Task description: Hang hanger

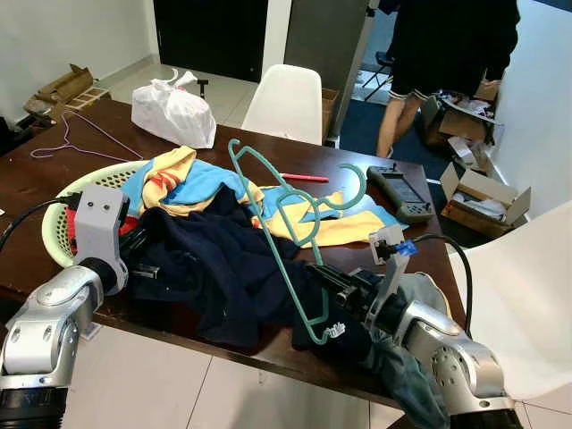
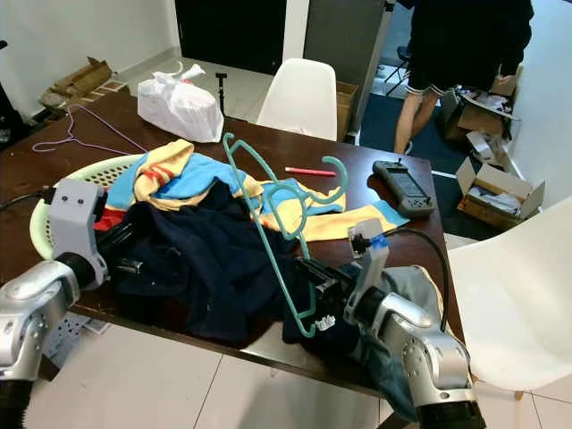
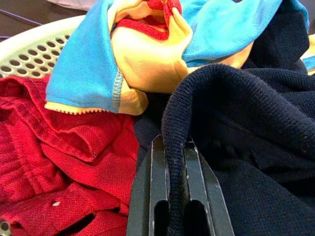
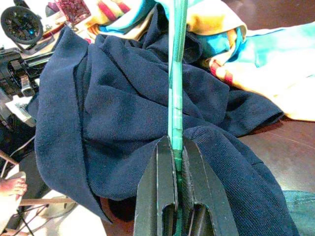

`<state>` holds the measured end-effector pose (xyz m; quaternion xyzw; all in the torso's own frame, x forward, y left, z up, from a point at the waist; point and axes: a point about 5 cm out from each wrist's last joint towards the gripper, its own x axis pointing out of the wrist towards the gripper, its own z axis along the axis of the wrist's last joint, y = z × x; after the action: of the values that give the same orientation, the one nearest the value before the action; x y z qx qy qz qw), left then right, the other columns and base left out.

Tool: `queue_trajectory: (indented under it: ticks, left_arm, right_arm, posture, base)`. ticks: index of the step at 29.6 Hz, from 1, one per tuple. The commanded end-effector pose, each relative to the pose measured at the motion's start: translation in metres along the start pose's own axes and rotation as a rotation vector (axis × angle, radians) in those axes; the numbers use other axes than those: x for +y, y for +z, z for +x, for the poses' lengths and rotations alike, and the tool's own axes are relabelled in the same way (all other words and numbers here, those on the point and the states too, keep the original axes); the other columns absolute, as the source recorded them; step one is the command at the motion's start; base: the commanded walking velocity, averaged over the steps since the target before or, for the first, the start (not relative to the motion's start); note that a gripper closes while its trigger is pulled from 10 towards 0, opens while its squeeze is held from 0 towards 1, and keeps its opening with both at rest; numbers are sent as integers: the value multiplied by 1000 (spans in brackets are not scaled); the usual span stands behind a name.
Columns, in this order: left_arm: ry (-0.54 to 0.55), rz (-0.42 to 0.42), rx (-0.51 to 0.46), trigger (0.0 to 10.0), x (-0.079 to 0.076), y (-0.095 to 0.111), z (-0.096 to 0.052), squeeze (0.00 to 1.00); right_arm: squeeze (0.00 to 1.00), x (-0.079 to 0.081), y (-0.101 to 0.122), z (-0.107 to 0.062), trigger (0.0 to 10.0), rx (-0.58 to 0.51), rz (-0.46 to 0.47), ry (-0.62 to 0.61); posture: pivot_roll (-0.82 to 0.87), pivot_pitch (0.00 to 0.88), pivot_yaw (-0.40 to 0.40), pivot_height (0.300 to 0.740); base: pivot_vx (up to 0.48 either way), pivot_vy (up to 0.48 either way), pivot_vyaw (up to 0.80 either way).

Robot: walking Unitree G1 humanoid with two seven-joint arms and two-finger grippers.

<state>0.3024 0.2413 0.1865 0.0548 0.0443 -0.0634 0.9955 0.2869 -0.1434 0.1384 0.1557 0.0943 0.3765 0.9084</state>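
Note:
A teal plastic hanger [image 1: 284, 223] stands tilted above a navy sweater [image 1: 214, 268] that is spread over the dark wooden table [image 1: 366, 165]. My right gripper [image 1: 338, 290] is shut on one of the hanger's sloping arms [image 4: 175, 123] at the table's front right. At the front left, my left gripper [image 1: 143, 255] is shut on the sweater's ribbed edge [image 3: 177, 128]. Beneath the sweater lie a blue and yellow garment [image 1: 192, 183] and a red cloth [image 3: 59, 162] in a pale green basket [image 1: 67, 201].
A white plastic bag [image 1: 174, 112] and a purple wire hanger [image 1: 76, 143] lie at the table's far left. A handheld device [image 1: 399, 192] and a red pen [image 1: 304, 178] lie at the right. White chairs [image 1: 284, 103] stand behind and at the right. A person [image 1: 438, 54] stands beyond.

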Motion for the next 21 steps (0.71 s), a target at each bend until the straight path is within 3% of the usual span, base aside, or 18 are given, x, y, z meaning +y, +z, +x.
queue_trajectory:
  ticks: [1,3,4,5,6,7,8,10,12,14,15,18,21]
  left_arm:
    - [-25,27,-146,0,3,36,3,0]
    - [-114,30,-361,0,-6,85,0,0]
    - [-114,30,-361,0,-6,85,0,0]
    - [-203,24,-497,0,-17,117,-7,0]
    - [-203,24,-497,0,-17,117,-7,0]
    - [-281,20,-605,0,-27,141,-15,0]
    - [-281,20,-605,0,-27,141,-15,0]
    - [-425,8,-788,0,-48,182,-34,0]
    - [-425,8,-788,0,-48,182,-34,0]
    - [-512,21,-857,0,-66,197,-44,0]
    - [-512,21,-857,0,-66,197,-44,0]
    - [-654,12,-900,0,-91,204,-53,0]
    - [-706,-42,-965,0,-95,217,-62,0]
  right_arm:
    - [0,-4,8,2,10000,-52,7,-21]
    - [0,-4,12,6,10000,-90,22,-17]
    - [0,-4,12,6,10000,-90,22,-17]
    - [0,-4,15,8,10000,-119,33,-17]
    - [0,-4,15,8,10000,-119,33,-17]
    - [0,-4,18,10,10000,-144,43,-19]
    - [0,-4,18,10,10000,-144,43,-19]
    - [0,-6,26,12,10000,-213,69,-35]
    - [0,-6,26,12,10000,-213,69,-35]
    - [0,-8,31,14,10000,-258,83,-44]
    - [0,-8,31,14,10000,-258,83,-44]
    - [0,-9,34,20,10000,-288,87,-54]
    - [0,-10,36,22,10000,-304,91,-59]
  posture:
    - [75,2,-102,740]
    - [77,0,-98,740]
    - [77,0,-98,740]
    - [78,0,-91,740]
    - [78,0,-91,740]
    - [79,0,-87,740]
    - [79,0,-87,740]
    - [83,0,-76,740]
    - [83,0,-76,740]
    - [93,0,-70,740]
    - [93,0,-70,740]
    - [100,0,-67,740]
    - [111,0,-66,740]
  base:
    - [0,0,0]
    - [0,0,0]
    - [0,0,0]
    - [0,0,0]
    - [0,0,0]
    - [0,0,0]
    - [0,0,0]
    - [0,0,0]
    - [0,0,0]
    - [0,0,0]
    - [0,0,0]
    - [0,0,0]
    - [0,0,0]
